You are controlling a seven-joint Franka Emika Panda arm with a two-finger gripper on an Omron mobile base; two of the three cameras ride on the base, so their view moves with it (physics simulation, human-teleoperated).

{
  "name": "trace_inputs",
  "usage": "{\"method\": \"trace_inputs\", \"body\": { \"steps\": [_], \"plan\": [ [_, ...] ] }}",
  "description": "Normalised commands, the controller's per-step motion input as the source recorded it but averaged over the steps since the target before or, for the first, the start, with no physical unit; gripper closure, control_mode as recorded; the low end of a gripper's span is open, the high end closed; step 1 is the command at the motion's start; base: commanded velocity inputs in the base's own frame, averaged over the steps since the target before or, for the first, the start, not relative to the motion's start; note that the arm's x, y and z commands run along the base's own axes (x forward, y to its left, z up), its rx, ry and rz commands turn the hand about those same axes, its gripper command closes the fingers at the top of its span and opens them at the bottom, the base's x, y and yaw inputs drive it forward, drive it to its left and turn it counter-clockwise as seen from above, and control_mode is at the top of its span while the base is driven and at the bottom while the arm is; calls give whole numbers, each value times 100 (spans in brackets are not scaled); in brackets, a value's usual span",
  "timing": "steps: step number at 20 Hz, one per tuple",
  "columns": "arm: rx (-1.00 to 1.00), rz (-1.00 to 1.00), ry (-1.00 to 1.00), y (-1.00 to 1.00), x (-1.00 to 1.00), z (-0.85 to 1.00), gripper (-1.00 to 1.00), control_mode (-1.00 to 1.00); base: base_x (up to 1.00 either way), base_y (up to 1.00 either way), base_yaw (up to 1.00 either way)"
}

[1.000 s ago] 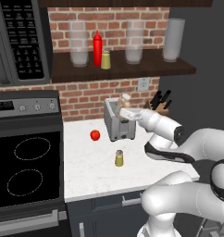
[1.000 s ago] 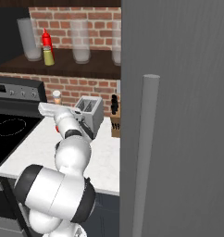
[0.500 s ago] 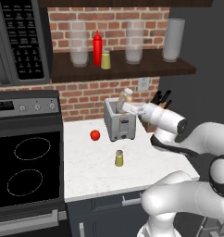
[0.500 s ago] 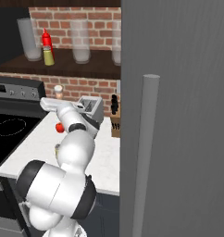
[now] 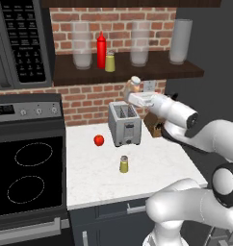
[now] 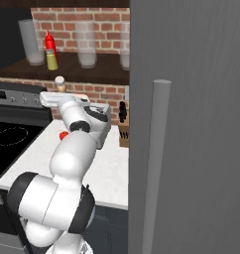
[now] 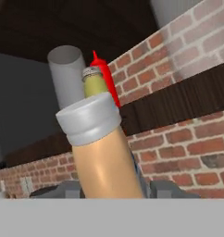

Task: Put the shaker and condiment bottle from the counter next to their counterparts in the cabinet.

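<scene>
the pincer (image 5: 135, 94) is gripping the tan condiment bottle (image 5: 133, 87) in the air above the toaster (image 5: 124, 124), just below the cabinet (image 5: 128, 72) shelf; its fingers are showing on either side of the bottle in the hand view. the shaker (image 5: 123, 164) is standing on the table (image 5: 152, 168), well apart from a tomato (image 5: 98, 140). up on the shelf, the red squeeze bottle (image 5: 101, 50) and its small shaker twin (image 5: 110, 62) are sitting side by side, hazy glass jars (image 5: 81, 45) flanking them.

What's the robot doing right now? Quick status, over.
Gripper shut on condiment bottle, held above toaster. Shaker on counter. Cabinet shelf ahead; glass jars flank the red bottle.
</scene>
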Motion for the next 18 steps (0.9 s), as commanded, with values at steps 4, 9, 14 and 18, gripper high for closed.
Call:
{"method": "trace_inputs", "body": {
  "steps": [4,9,14,18],
  "plan": [
    [-4,-5,-19,0,0,55,100,-100,0,0,0],
    [-3,-5,-15,0,-3,45,100,-100,0,0,0],
    [-2,-4,-6,0,-1,27,100,-100,0,0,0],
    [-1,-4,-6,0,0,27,100,-100,0,0,0]
  ]
}}
